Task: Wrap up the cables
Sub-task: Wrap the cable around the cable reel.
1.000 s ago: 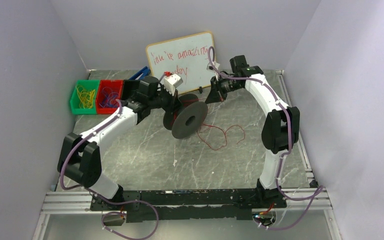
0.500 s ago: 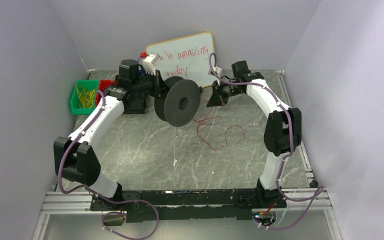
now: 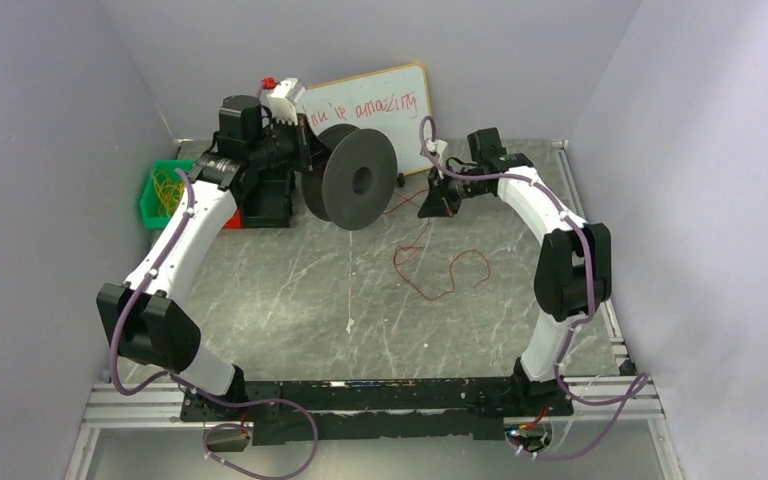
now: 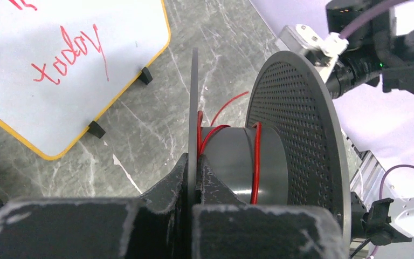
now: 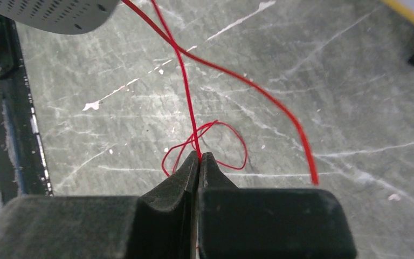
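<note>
My left gripper (image 3: 305, 160) is shut on one flange of the black spool (image 3: 358, 178) and holds it up above the table at the back. In the left wrist view my left gripper (image 4: 196, 159) pinches the thin flange (image 4: 194, 108), and red cable (image 4: 256, 162) is wound a few turns round the grey hub. My right gripper (image 3: 438, 205) is just right of the spool. In the right wrist view my right gripper (image 5: 199, 155) is shut on the red cable (image 5: 183, 81), which runs up to the spool. More loose red cable (image 3: 440, 270) lies curled on the table.
A whiteboard (image 3: 380, 100) with red writing leans at the back wall. A green bin (image 3: 160, 195) with yellow wire loops stands at the back left, with a red bin mostly hidden behind my left arm. Purple walls close in the sides.
My left arm has lifted the spool up and back toward the whiteboard. The right gripper has sunk slightly, still holding the cable. The loose cable on the table has shortened.
</note>
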### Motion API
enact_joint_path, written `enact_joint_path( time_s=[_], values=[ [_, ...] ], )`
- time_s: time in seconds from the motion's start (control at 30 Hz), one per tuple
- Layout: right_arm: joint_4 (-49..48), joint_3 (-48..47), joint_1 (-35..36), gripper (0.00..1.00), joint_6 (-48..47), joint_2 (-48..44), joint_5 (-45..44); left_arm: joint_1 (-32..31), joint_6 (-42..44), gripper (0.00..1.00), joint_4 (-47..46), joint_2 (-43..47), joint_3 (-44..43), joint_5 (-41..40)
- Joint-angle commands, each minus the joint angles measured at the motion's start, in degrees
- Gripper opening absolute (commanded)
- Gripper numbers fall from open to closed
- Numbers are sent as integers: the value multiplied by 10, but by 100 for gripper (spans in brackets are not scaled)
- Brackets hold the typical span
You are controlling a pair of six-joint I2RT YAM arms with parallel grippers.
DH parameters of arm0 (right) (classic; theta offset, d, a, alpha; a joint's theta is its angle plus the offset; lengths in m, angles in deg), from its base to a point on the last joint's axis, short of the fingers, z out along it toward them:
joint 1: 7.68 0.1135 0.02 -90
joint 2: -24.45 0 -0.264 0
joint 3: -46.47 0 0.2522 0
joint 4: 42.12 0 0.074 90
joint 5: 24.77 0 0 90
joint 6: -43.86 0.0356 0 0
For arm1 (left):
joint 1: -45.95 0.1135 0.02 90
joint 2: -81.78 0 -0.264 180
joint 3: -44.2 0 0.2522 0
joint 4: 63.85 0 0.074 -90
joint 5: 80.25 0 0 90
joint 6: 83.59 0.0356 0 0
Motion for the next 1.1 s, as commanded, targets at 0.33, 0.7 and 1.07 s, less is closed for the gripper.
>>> enact_joint_path(
  time_s=[0.33, 0.7, 1.07],
  values=[
    [-243, 124, 110, 8, -36, -139, -140, -2, -52, 3, -2, 21, -84, 22],
    [-289, 142, 122, 11, -53, -143, -153, -2, -78, 3, -13, 26, -95, 84],
    [-293, 163, 122, 18, -89, -145, -114, 2, -114, 2, -29, 20, -107, 113]
  ],
)
